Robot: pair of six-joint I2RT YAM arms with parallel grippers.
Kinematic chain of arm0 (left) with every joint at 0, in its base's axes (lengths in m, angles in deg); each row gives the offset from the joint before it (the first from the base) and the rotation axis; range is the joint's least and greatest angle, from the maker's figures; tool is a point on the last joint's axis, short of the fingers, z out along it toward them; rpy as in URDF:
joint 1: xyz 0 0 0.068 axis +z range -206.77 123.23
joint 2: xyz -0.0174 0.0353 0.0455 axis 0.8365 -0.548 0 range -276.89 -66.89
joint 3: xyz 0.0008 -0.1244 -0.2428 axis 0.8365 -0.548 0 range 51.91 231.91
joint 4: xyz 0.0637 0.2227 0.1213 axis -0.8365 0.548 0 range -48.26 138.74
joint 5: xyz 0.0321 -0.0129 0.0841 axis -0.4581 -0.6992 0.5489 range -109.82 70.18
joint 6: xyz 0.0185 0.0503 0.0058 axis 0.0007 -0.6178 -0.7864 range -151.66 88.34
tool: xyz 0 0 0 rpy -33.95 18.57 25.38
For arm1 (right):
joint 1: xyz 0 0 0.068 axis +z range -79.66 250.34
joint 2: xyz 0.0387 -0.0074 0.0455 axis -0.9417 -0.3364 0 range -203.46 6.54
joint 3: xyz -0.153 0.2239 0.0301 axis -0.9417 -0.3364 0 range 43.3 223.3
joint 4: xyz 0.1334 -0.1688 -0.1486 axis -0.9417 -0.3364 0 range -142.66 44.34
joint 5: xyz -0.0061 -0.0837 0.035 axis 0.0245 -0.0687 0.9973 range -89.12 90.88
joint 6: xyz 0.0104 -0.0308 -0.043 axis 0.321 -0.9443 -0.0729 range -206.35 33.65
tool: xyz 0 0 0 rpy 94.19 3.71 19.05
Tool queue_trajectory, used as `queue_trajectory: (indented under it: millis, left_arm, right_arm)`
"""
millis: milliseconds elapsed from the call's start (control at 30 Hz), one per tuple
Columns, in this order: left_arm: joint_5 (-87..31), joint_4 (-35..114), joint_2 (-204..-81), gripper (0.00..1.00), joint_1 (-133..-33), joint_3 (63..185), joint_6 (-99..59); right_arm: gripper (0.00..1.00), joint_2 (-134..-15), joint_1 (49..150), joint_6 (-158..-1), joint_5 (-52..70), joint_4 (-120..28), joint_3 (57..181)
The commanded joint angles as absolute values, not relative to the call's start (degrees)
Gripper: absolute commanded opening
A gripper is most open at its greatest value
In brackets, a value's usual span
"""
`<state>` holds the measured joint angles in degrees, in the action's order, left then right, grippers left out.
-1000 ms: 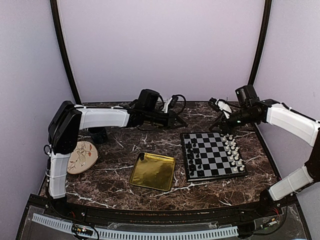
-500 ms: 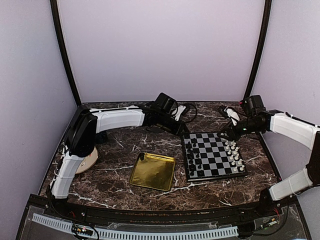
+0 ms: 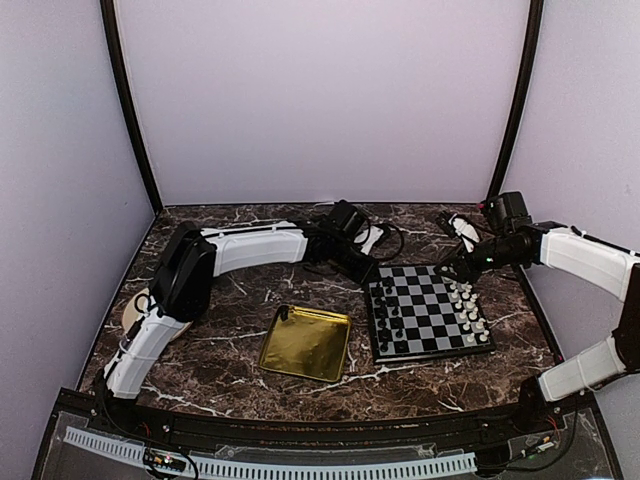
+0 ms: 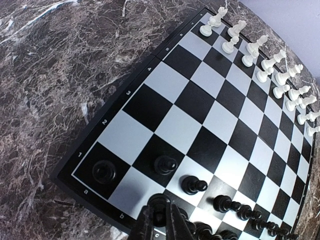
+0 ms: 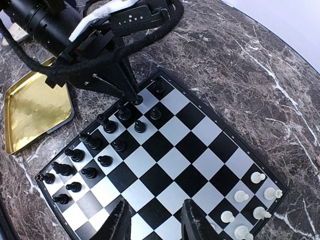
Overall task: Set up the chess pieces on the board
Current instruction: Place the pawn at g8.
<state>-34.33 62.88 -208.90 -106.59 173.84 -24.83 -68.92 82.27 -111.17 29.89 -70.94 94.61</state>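
Resting on marble table (image 3: 230, 300), board (image 3: 436, 301), lilac walls (image 3: 320, 100), left tool (image 4: 159, 214) together, right tool (image 5: 156, 219) apart.

Flat checkered board (image 3: 428, 306), white pieces (image 3: 468, 305) one edge, black pieces (image 3: 388, 316) opposite

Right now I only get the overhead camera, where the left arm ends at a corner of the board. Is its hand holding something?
Observer: Its wrist camera shows the left hand shut on the round head of a black piece, over the edge row of the board.
Visitor: Is the other hand busy too?
Observer: No, the right hand is open and empty, above the board.
Visitor: Any gaps among the black pieces?
Observer: Yes, the square in front of the corner black piece is bare.
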Motion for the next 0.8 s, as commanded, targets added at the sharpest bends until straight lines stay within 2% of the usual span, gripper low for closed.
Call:
queue_trajectory:
  millis: [0,767]
  left_arm:
    - [-30.9,65.7,-209.4,0.09,-107.4,176.4,-27.1]
    - [-26.1,66.0,-212.1,0.11,-108.0,178.8,-27.9]
  right_arm:
    - [0.36,-67.9,81.8,-111.5,31.2,-69.3,94.1]
    - [0.35,-68.9,81.8,-112.0,32.0,-69.7,94.3]
